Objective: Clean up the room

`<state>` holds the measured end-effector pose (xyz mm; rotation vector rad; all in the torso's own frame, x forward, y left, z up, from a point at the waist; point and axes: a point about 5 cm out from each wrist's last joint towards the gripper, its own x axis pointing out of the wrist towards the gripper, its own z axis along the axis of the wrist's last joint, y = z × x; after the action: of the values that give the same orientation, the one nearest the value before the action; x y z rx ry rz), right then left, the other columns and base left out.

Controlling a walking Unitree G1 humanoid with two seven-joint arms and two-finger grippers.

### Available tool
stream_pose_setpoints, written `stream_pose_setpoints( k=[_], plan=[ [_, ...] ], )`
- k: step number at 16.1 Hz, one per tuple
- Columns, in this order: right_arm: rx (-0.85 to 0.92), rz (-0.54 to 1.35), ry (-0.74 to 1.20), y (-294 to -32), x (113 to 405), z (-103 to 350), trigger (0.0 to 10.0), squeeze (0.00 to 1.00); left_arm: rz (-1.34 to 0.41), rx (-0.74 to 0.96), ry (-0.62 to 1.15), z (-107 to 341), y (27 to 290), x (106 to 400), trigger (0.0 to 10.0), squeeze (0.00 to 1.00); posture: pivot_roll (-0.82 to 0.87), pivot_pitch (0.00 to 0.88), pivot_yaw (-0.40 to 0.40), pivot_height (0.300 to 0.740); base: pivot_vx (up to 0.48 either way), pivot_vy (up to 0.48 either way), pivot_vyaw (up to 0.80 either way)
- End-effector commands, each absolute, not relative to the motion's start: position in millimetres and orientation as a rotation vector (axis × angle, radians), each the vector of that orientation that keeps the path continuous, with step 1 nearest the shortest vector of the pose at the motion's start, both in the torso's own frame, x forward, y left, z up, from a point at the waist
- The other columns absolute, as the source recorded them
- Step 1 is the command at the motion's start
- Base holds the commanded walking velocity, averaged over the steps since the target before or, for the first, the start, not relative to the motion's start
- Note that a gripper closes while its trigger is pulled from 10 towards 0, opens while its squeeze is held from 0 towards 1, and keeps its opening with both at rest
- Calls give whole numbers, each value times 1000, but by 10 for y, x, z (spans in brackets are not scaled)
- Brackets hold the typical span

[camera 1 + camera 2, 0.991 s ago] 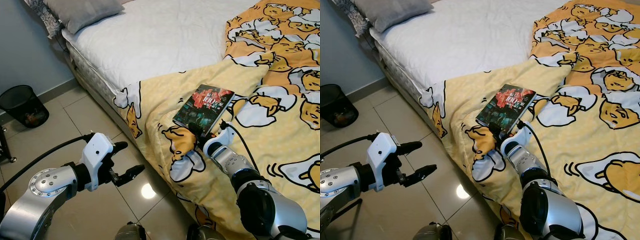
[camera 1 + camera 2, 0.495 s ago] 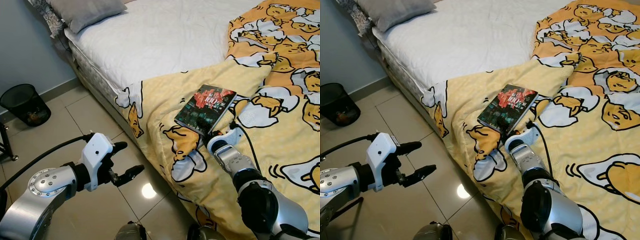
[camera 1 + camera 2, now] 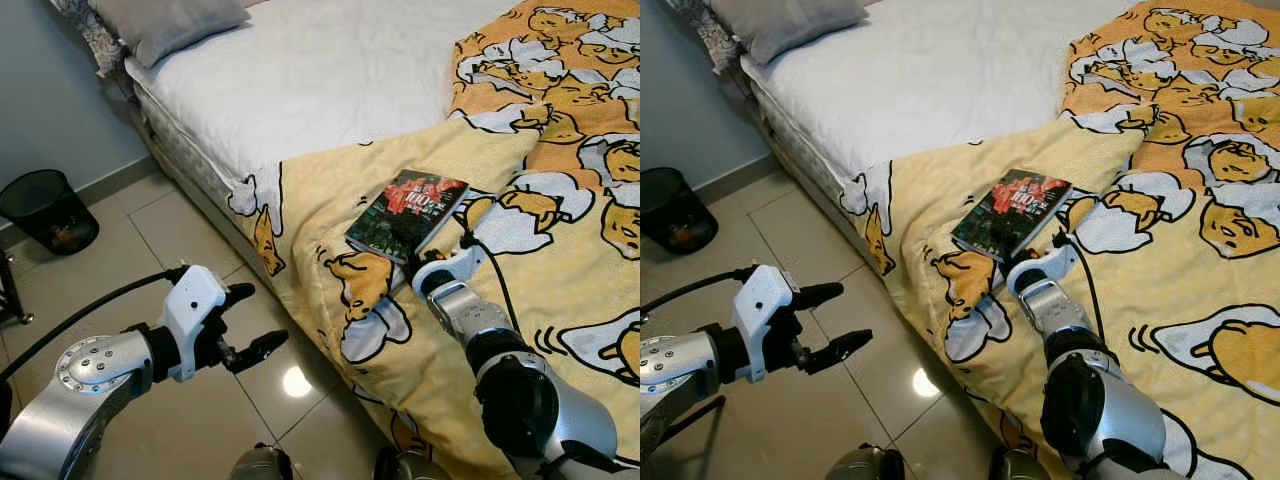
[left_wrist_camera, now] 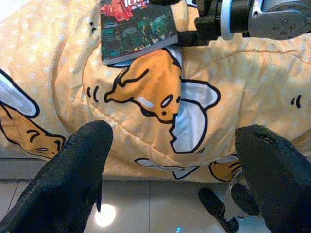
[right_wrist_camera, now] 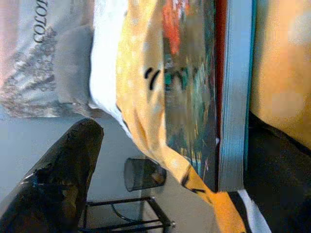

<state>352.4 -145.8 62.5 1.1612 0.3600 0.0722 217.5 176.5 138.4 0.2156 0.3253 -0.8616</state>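
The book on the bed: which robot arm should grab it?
Probably the right. Its end effector is at the near edge of the book, fingers open around it. The left end effector hangs open over the floor, off to the side.

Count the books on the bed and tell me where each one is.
1. The book lies flat on the yellow patterned blanket near the bed's edge, right in front of the right claw. More could be hidden under the blanket folds.
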Motion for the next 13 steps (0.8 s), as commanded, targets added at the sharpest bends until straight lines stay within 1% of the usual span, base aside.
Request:
stream_pose_setpoints(
  k=[1,6,13],
  plan=[
    [1190,103,331,-1418,3587,726,10000,0,-859,234,320,1408,1788,2190,10000,1000,147,134,67,740,0,0,0],
    [1196,118,306,-1384,3659,836,10000,0,-851,237,316,1408,1796,2196,10000,1000,149,127,60,740,0,0,0],
    [1009,103,378,-1201,3712,878,10000,0,-840,245,313,1410,1809,2196,10000,1000,158,124,54,740,0,0,0]
  ],
)
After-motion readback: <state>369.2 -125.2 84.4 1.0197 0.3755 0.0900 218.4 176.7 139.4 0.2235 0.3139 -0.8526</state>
